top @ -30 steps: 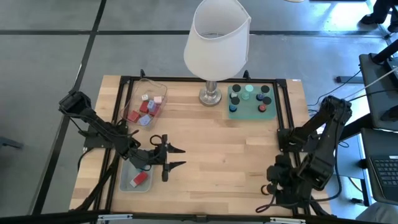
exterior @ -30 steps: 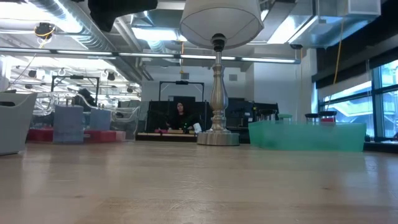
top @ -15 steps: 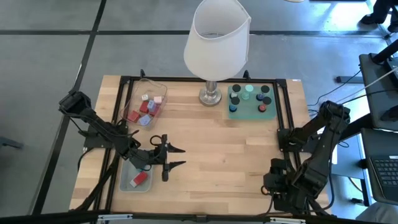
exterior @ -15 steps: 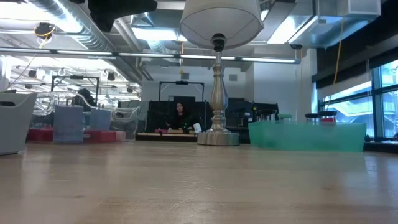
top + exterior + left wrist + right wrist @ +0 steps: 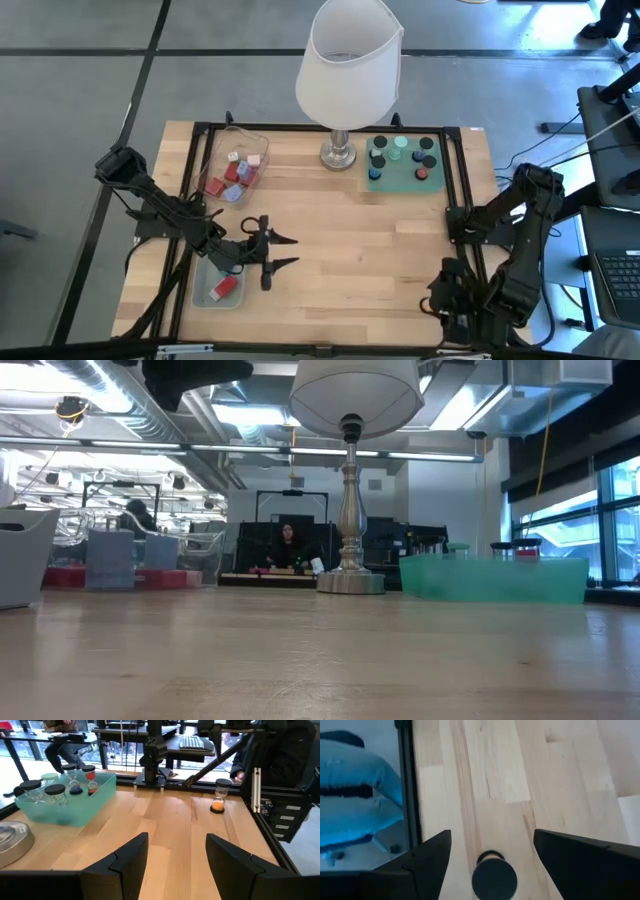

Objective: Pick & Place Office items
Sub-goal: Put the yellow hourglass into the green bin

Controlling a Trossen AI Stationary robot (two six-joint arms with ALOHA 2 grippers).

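Red, pink and lavender blocks lie in the clear tray [image 5: 232, 168], and one red block [image 5: 226, 288] lies in the grey-blue bin [image 5: 218, 284]. Black and mint capped pieces stand in the teal tray [image 5: 403, 163]. One small piece with a round black cap [image 5: 494, 877] stands alone on the wood near the table's right edge, also seen in the left wrist view [image 5: 218, 801]. My right gripper [image 5: 492, 840] hangs open above it, a finger on either side, apart from it. My left gripper [image 5: 288, 252] is open and empty, beside the bin.
A lamp with a large white shade [image 5: 348, 62] stands at the far middle on a metal foot [image 5: 350, 580]. A black frame rail [image 5: 406, 780] runs along the table's edge beside the right gripper. Bare wood [image 5: 370, 240] lies between the two arms.
My right arm has swung a little toward the table's near edge and sunk slightly, its wrist rolling as it went. Its fingers have kept the same gap. The left arm and all the pieces have stayed where they were.
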